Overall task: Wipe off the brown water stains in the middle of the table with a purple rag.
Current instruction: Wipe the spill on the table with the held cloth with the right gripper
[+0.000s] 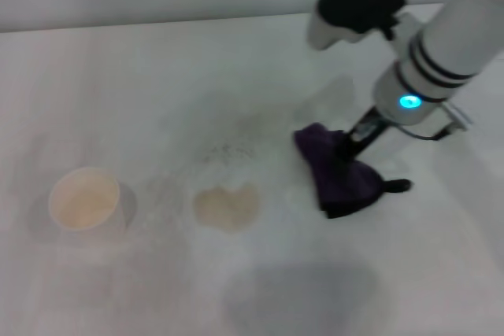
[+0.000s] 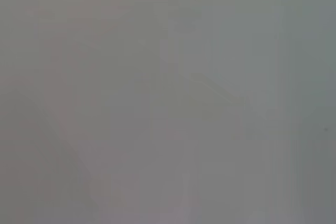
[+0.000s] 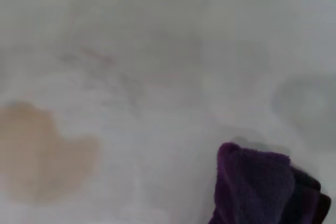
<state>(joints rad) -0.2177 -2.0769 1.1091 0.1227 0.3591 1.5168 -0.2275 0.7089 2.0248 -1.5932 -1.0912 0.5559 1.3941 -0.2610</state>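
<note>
The right pincer (image 1: 352, 147) reaches down from the far right of the desk (image 1: 157, 84) and its dark fingers are sunk into the purple rag (image 1: 340, 172). They look closed on the cloth's upper folds, with the bunched rag hanging from them and its lower edge on the desk surface. A small black loop (image 1: 398, 186) sticks out of the rag on the side away from the stain. In the right wrist view the rag (image 3: 262, 190) shows as a crumpled dark mound just beside bare white desk.

To the robot's left of the pincer, apart from the rag with a clear strip of white surface between, lie the brown water stains (image 1: 227, 206), a pale tan, heart-like blotch; in the right wrist view it (image 3: 39, 153) spreads near the frame edge. Faint grey speckles (image 1: 224, 151) lie just beyond it. Farther left still, well apart, stands a white paper cup (image 1: 85, 201), upright and open. The desk's far edge runs behind the arm. No writing or label can be read anywhere.

The left pincer is out of sight; its wrist view shows only flat grey.
</note>
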